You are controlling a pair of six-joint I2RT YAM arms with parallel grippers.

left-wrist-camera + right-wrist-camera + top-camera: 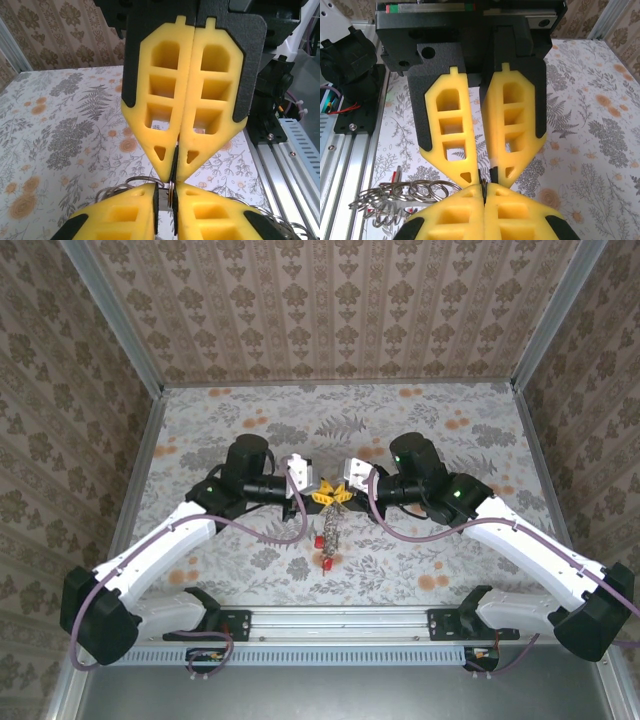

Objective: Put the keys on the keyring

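Yellow pincer (322, 495), red keys (323, 552), floral table (420, 420).

1. My left tool (322, 495) and my right tool (340, 494) meet tip to tip above the middle of the table (470, 540).
2. The keyring (171, 192) sits between their tips.
3. The keys (325, 540) hang below them, on the side toward my bases.

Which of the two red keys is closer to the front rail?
The red key at the bunch's tip, nearest the rail; the other red key lies farther back.
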